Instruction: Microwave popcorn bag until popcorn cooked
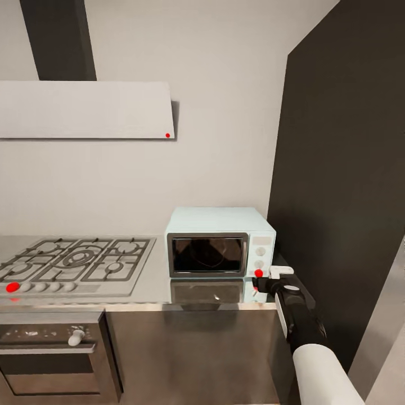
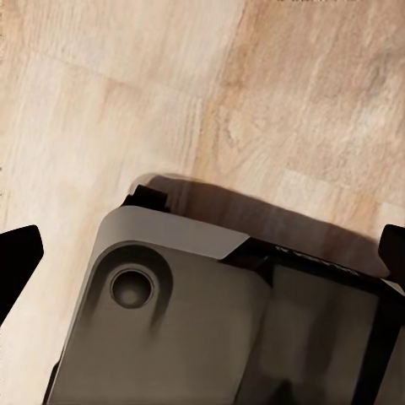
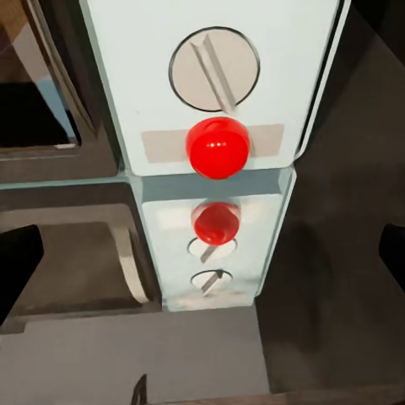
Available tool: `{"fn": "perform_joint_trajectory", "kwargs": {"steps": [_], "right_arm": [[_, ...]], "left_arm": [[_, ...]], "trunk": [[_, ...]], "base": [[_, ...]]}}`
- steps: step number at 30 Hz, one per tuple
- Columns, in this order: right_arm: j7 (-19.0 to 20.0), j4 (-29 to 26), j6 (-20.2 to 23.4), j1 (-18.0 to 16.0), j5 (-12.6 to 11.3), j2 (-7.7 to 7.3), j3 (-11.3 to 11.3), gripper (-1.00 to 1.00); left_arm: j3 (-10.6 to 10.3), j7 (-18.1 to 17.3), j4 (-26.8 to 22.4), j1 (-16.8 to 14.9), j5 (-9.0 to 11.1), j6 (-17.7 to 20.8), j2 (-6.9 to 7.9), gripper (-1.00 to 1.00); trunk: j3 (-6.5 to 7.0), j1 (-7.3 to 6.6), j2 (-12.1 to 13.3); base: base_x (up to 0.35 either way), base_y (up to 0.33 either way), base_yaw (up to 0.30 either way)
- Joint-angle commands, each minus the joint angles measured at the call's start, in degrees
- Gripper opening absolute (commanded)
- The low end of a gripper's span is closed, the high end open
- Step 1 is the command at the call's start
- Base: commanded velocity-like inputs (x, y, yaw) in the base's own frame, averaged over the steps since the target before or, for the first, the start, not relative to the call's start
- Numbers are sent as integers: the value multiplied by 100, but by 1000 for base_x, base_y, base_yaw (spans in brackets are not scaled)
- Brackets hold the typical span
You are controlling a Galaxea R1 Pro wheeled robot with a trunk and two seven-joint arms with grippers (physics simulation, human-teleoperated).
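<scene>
Pale blue-white box microwave (image 1: 220, 242) with dark glass door shut, on our grey brushed-steel worktop (image 1: 152, 289) beside grey gas hob (image 1: 76, 261), our right hand (image 1: 269, 279) at its red dot (image 3: 218, 147) under round knob (image 3: 213, 68), fingers apart, left hand (image 2: 202, 253) spread wide over pale wood floor (image 2: 126, 93).

The right arm (image 1: 306, 332) reaches forward and up from the lower right of the head view, white sleeve nearest, black wrist beyond. Its gripper (image 1: 279, 274) ends in black tips. In the right wrist view its dark fingertips (image 3: 17, 270) stand wide apart at either edge. The left gripper's fingertips (image 2: 18, 253) are likewise spread, pointing down.
</scene>
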Motion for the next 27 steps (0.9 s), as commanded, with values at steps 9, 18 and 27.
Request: {"fn": "perform_joint_trajectory", "kwargs": {"steps": [9, 18, 27], "right_arm": [[66, -19, 36, -6, 49, -6, -27, 100], [69, -10, 20, -6, 52, -4, -27, 100], [455, 168, 20, -6, 94, -18, -27, 100]], "left_arm": [[-18, 46, 0, -4, 38, -15, -2, 100], [-17, 41, -1, -4, 32, -17, -2, 100], [-18, 41, 0, -4, 32, -14, -2, 100]], "trunk": [[-9, 1, -6], [-9, 1, -6], [-9, 1, -6]], "base": [[10, -6, 0], [102, -91, 0], [3, -3, 0]]}}
